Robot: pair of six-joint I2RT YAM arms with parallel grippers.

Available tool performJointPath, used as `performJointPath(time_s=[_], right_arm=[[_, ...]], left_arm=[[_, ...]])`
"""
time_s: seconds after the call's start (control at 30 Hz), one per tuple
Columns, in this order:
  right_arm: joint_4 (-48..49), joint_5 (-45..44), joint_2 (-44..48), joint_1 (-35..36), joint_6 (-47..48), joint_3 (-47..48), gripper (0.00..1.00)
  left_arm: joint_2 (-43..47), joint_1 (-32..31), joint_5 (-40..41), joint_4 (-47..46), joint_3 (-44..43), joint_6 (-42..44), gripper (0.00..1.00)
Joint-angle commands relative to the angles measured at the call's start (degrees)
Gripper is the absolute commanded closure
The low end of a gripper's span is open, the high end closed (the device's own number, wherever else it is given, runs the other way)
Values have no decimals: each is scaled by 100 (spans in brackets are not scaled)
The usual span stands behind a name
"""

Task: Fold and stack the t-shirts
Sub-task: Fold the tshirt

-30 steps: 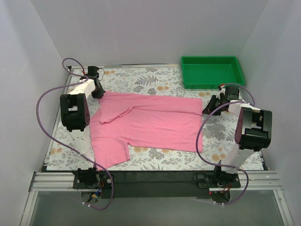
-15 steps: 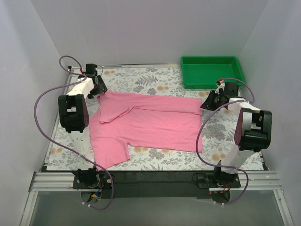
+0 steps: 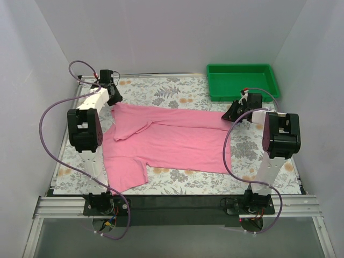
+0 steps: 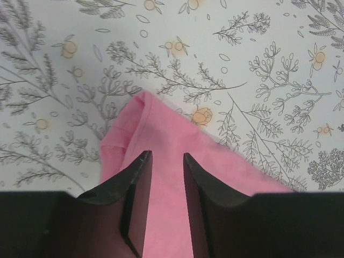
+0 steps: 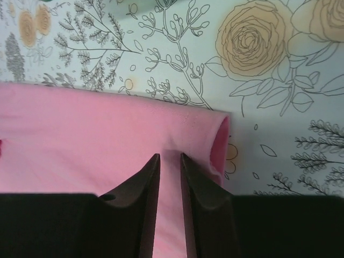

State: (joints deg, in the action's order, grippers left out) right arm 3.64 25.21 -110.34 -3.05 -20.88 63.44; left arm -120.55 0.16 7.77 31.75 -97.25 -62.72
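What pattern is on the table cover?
Grey leaves and pale orange flowers on the white table cover, clearest in the left wrist view.

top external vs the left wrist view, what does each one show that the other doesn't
Only the top external view shows the whole pink t-shirt spread out, the green tray at the far right, and the right gripper at the shirt's far right corner. Only the left wrist view shows the left gripper up close, slightly parted over a shirt corner. Both show the shirt and the flowered tablecloth.

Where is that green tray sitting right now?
In the overhead view the green tray sits at the table's far right corner, just beyond the right gripper.
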Motion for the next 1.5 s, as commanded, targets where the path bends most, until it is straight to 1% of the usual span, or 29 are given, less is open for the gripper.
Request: performJointPath(time_s=[0.0,0.1,0.2,0.3,0.4,0.47,0.53,0.57,0.6,0.63,0.67,0.7,0.73,0.77,0.8,0.83,0.9,0.93,0.97,1.0,1.03,1.07,1.1,1.17,1.27,1.37,1.47], right_arm=[[348,-235,-153,-64,-109,186,75],[339,-507,-294,-196,-100,90,75],[295,-684,-382,-389,-74,-33,75],[234,-684,-391,-495,57,-51,75],[146,-597,-277,-495,163,-7,75],[93,-553,-111,-477,216,28,75],[15,-517,39,-442,321,98,74],[-125,-535,205,-390,357,142,74],[-205,-578,311,-355,487,177,74],[-293,-631,408,-302,550,256,73],[-529,-692,635,-206,629,274,73],[-609,-832,750,-153,760,283,71],[-697,-895,882,-109,822,283,68],[-837,-939,1153,-4,866,231,65],[-917,-1017,1286,58,954,187,62],[-996,-1062,1435,120,981,143,61],[-1181,-1237,1892,296,1095,-85,59],[-1242,-1290,2059,470,1121,-164,58],[-1330,-1299,2383,629,1148,-270,58],[-1366,-1308,2551,700,1183,-453,58],[-1444,-1300,2866,770,1183,-568,58],[-1471,-1273,3026,919,1183,-674,58],[-1497,-1238,3193,990,1183,-893,58],[-1568,-1212,3675,1191,1166,-1087,58],[-1612,-1019,4247,1350,1157,-1526,58],[-1638,-887,4765,1368,1104,-1966,58],[-1665,-737,5170,1377,1104,-2327,58]], left_arm=[[-301,-122,-13,-274,-241,-65,72],[-679,-87,400,-310,-451,-91,74],[-978,-34,506,-345,-575,-144,74],[-1224,-25,524,-336,-672,-109,73],[-1260,-25,533,-354,-742,-48,68],[-1147,-25,445,-371,-751,-56,59],[-883,-34,375,-397,-690,-48,52],[-760,-25,383,-397,-620,-30,45],[-490,-34,392,-397,-567,5,42],[-313,-43,409,-406,-497,23,37],[-137,-121,531,-432,-279,49,27],[248,-174,567,-433,-172,67,24],[452,-235,603,-433,-15,84,23],[671,-384,707,-424,300,76,21],[1091,-481,804,-415,521,49,21],[1304,-587,883,-406,714,-38,21],[1874,-999,1120,-415,1310,-48,21],[2025,-1175,1174,-415,1471,13,21],[2157,-1551,1279,-380,1646,171,23],[2376,-1763,1419,-328,1892,242,28],[2465,-1992,1559,-275,2033,295,30],[2562,-2420,1709,-161,2165,313,33],[2702,-2616,1789,-99,2297,295,36],[2844,-2985,1851,41,2763,164,47],[3072,-3127,1684,16,3387,-108,56],[3117,-3136,1771,-177,3738,-171,57],[2933,-3137,1859,-449,3810,66,60]])
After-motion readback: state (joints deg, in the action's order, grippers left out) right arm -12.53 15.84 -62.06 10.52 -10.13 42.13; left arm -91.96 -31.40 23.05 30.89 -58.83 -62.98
